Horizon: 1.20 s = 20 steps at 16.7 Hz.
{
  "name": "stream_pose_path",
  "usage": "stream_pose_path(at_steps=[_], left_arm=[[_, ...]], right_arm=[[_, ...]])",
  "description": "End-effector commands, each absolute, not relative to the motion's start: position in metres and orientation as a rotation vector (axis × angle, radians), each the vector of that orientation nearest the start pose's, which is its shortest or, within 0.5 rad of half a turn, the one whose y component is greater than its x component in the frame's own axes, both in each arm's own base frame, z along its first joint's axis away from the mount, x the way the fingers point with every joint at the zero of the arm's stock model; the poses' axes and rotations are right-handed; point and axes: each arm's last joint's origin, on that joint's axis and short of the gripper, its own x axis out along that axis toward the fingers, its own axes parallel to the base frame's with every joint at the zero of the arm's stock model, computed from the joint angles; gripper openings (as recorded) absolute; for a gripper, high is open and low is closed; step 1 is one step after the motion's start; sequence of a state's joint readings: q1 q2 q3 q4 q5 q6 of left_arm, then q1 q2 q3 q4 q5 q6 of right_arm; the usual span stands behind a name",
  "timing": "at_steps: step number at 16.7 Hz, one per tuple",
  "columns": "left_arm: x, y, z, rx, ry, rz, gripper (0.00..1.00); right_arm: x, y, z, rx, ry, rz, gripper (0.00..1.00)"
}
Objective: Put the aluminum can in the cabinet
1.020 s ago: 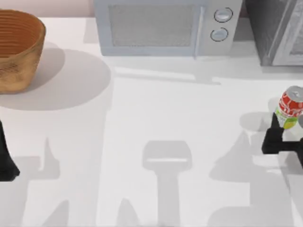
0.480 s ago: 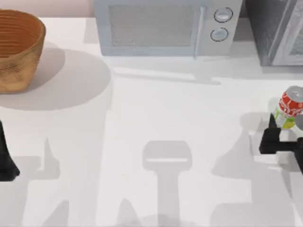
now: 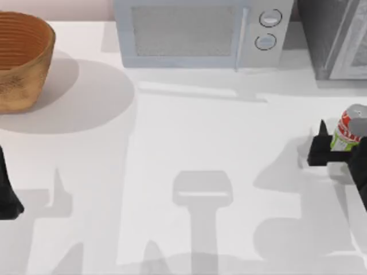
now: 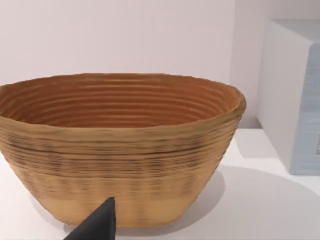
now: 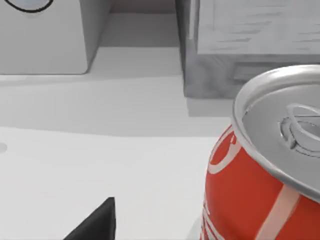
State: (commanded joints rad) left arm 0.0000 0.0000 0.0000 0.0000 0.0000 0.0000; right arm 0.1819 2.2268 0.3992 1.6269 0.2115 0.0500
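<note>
— Where is the aluminum can (image 3: 348, 129) right now?

— Standing upright on the white desk (image 3: 189, 143), near its right edge, in front of the dark grey speckled cabinet (image 3: 335, 37) and well apart from it. From the right wrist view its silver top and red label (image 5: 260, 175) loom large.

— And the right hand (image 3: 338, 153)?

— Right at the can. One dark finger (image 3: 319, 150) shows just left of it; the other side runs off the edge, so I cannot tell whether the hand is gripping the can or merely around it.

— The left hand (image 3: 7, 192)?

— Parked at the desk's left edge, in front of the woven basket (image 3: 20, 60). Only one fingertip (image 4: 97, 225) shows from its wrist, so its state is unclear too.

— Anything else?

— A light grey microwave (image 3: 200, 31) at the back, between basket and cabinet.
</note>
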Motion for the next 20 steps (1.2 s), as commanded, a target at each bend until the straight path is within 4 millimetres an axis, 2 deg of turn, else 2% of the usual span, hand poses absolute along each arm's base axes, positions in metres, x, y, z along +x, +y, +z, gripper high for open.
stream_pose_path(at_steps=[4,8,20], left_arm=[[0.1057,-0.0012,0.16,0.0,0.0,0.0,1.0],[0.1057,-0.0012,0.16,0.0,0.0,0.0,1.0],[0.1057,-0.0012,0.16,0.0,0.0,0.0,1.0]], right_arm=[[0.2867,0.045,0.035,-0.001,0.194,-0.01,1.0],[0.287,0.045,0.0349,-0.001,0.194,-0.01,1.0],[0.287,0.045,0.0349,-0.001,0.194,-0.01,0.1]])
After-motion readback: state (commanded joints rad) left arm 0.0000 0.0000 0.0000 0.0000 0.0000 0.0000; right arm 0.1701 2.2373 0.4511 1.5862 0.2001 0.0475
